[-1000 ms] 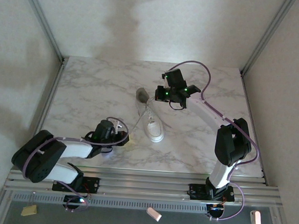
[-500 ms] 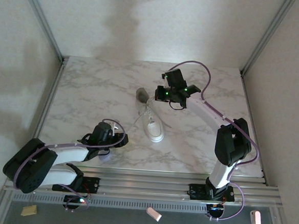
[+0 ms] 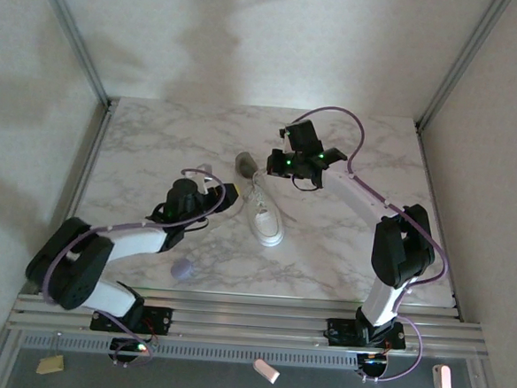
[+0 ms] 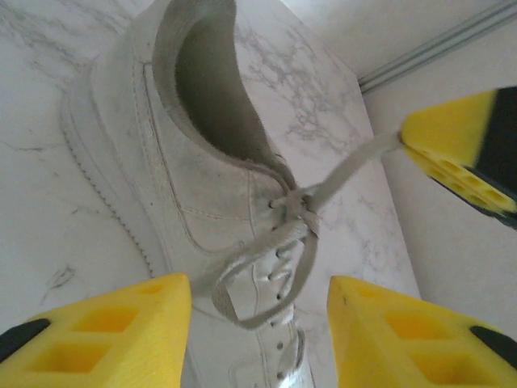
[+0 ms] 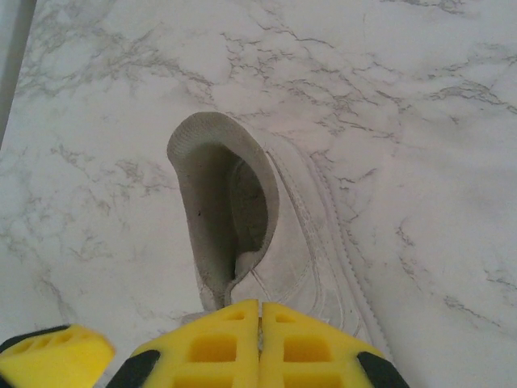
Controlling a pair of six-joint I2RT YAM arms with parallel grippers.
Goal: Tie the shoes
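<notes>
The white shoe (image 3: 266, 219) lies mid-table with its toe towards the arms; its grey-lined opening (image 5: 230, 202) faces away from them. My left gripper (image 3: 226, 194) is open just left of the shoe, and a loose loop of lace (image 4: 266, 275) hangs between its yellow fingers (image 4: 121, 331) untouched. My right gripper (image 3: 271, 170) hovers over the tongue, shut (image 5: 258, 339) on a lace end. That lace (image 4: 347, 170) runs taut from the knot at the eyelets up to the right gripper's yellow finger (image 4: 460, 158).
A small lavender blob (image 3: 182, 269) lies on the marble table (image 3: 352, 245) near the front edge, left of the shoe. Aluminium rails border the table's left and right sides. Open marble lies to the shoe's right and at the far left.
My left gripper has opened, letting go of the lace it held near the front edge, and has moved forward to the shoe's side. The right gripper has not moved.
</notes>
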